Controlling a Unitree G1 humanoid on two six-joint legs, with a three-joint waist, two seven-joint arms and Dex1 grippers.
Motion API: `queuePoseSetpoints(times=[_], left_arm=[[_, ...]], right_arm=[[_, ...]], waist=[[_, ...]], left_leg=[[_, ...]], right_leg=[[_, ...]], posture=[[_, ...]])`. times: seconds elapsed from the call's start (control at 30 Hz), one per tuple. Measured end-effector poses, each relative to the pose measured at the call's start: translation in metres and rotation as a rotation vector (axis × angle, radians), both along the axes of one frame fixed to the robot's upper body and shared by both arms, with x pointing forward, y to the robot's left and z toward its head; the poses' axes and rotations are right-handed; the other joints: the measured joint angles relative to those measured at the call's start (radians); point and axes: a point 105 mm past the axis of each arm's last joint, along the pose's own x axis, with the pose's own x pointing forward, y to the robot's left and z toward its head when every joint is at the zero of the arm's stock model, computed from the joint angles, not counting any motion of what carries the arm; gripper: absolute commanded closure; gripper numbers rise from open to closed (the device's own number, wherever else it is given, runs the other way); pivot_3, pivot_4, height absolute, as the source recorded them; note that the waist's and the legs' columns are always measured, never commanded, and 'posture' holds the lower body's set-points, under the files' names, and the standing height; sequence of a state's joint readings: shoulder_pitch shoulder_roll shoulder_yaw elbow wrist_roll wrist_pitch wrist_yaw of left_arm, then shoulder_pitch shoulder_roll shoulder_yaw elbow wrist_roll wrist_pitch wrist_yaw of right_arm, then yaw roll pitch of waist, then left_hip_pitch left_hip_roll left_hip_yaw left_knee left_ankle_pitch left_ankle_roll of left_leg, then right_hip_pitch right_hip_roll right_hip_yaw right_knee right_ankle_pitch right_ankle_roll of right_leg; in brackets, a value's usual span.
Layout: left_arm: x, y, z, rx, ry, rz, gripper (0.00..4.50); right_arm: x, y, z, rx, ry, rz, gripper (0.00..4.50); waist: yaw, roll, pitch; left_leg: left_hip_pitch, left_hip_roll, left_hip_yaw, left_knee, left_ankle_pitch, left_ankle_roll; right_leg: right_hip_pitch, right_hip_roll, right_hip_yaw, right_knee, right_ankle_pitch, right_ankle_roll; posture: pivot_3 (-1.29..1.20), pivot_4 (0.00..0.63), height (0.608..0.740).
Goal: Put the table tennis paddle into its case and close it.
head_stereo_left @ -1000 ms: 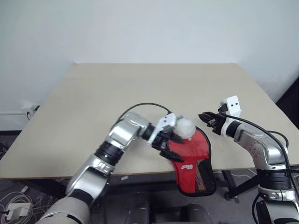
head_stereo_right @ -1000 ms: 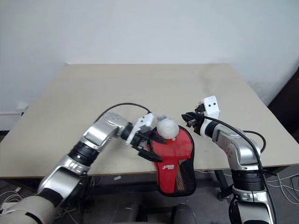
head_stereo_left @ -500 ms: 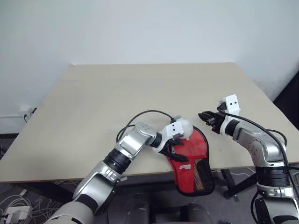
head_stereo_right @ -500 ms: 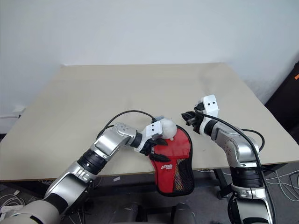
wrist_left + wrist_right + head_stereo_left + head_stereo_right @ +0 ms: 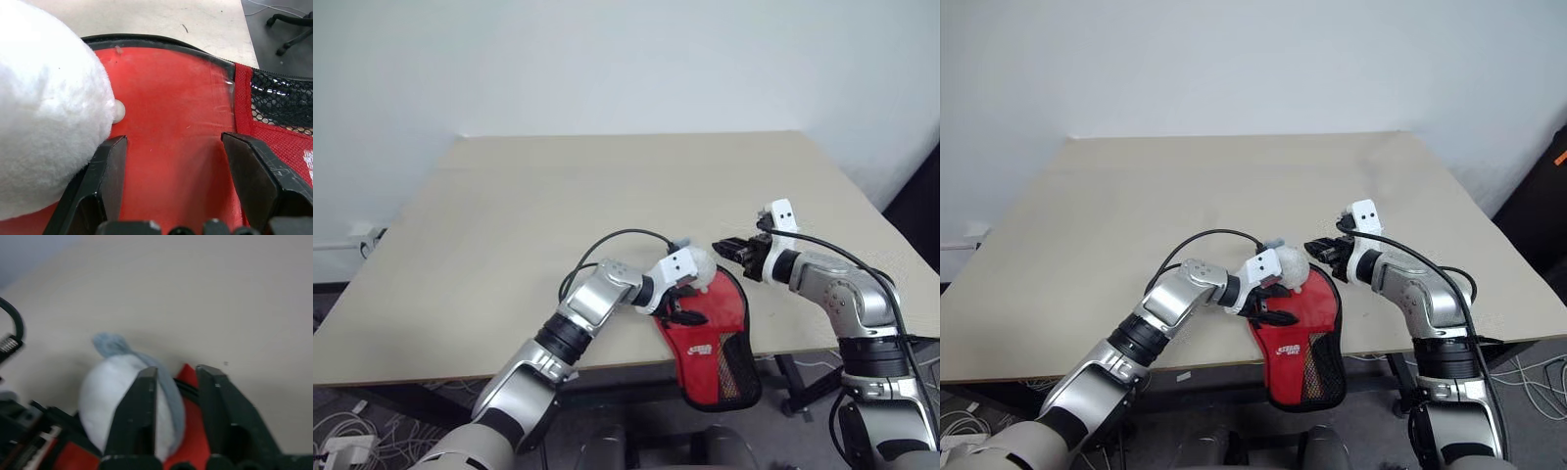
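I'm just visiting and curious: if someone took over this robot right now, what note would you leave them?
Left gripper: open, fingers spread over the case.
Right gripper: slightly open, by the case's top edge.
The case lies at the near edge of the table, its mesh end overhanging. A white fluffy ball sits at its top.
Paddle: can't tell if inside.
Left to do: confirm that, then close the case.

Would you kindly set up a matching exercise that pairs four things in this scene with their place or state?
Things:
1. red paddle-shaped fabric case
2. white fluffy ball
3. left gripper
4. right gripper

Places or states:
A. open, fingers spread over the case's red face
B. black mesh end hanging off the near edge of the beige table
C. open by a narrow gap, at the case's far right rim
D. beside the left gripper, at the case's round end

Pairs: 1-B, 2-D, 3-A, 4-C
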State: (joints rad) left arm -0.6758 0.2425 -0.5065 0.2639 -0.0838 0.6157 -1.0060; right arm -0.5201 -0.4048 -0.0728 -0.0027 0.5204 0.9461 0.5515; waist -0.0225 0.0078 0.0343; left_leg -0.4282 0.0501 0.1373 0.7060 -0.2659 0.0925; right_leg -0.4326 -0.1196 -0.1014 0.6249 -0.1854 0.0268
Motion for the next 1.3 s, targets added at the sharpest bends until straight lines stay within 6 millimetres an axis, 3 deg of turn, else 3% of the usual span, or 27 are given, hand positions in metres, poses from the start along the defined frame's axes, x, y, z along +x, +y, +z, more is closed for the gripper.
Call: queuePoseSetpoints(times=[0.13,0.33,0.73,0.83,1.03,1.13,1.3], left_arm=[[-0.002,0.005,-0.001,0.006,-0.007,-0.007,1.29],[-0.004,0.005,-0.001,0.004,-0.008,-0.010,1.29],[-0.004,0.005,-0.001,0.005,-0.008,-0.007,1.29],[-0.003,0.004,-0.002,0.005,-0.007,-0.004,1.29],[-0.002,0.003,-0.002,0.006,-0.003,-0.004,1.29],[-0.002,0.002,-0.002,0.007,-0.002,-0.004,1.29],[-0.001,0.001,-0.002,0.011,0.005,-0.001,1.29]], right_arm=[[-0.001,0.003,-0.004,0.036,0.062,0.027,0.79],[0.003,0.012,-0.023,0.081,0.226,0.029,0.79],[-0.004,0.031,-0.027,0.168,0.369,0.110,0.79],[-0.005,0.031,-0.027,0.166,0.375,0.115,1.42],[-0.005,0.035,-0.022,0.131,0.302,0.128,3.40],[-0.008,0.033,-0.023,0.110,0.255,0.128,4.17],[-0.006,0.028,-0.020,0.056,0.199,0.116,4.41]], waist=[[0.000,0.000,0.000],[0.000,0.001,-0.001],[0.000,0.002,-0.002],[0.000,0.003,-0.003],[0.001,0.003,-0.003],[0.002,0.003,-0.003],[0.003,0.003,-0.003]], left_leg=[[0.000,0.000,0.000,0.000,-0.001,-0.001],[0.000,0.000,0.000,0.000,-0.001,-0.001],[0.000,0.000,0.001,0.000,-0.001,-0.002],[0.000,0.000,0.001,0.000,-0.001,-0.002],[0.000,0.000,0.000,0.000,-0.001,-0.002],[0.000,0.000,0.000,0.000,-0.001,-0.002],[0.001,0.000,-0.001,0.000,-0.001,-0.002]], right_leg=[[0.000,0.000,0.000,0.000,0.000,0.000],[0.000,0.000,0.000,0.000,0.000,0.000],[0.000,0.000,0.000,0.000,0.000,0.000],[0.000,0.000,0.000,0.000,0.000,0.000],[0.001,-0.001,0.000,0.000,0.000,0.000],[0.001,-0.001,0.000,0.000,0.000,0.000],[0.002,-0.002,-0.001,0.000,0.000,0.000]], posture=[[0.00,0.000,0.724],[0.00,0.000,0.724],[0.00,0.000,0.724],[0.00,0.000,0.724],[0.00,0.000,0.724],[0.00,0.000,0.724],[0.00,0.000,0.724]])
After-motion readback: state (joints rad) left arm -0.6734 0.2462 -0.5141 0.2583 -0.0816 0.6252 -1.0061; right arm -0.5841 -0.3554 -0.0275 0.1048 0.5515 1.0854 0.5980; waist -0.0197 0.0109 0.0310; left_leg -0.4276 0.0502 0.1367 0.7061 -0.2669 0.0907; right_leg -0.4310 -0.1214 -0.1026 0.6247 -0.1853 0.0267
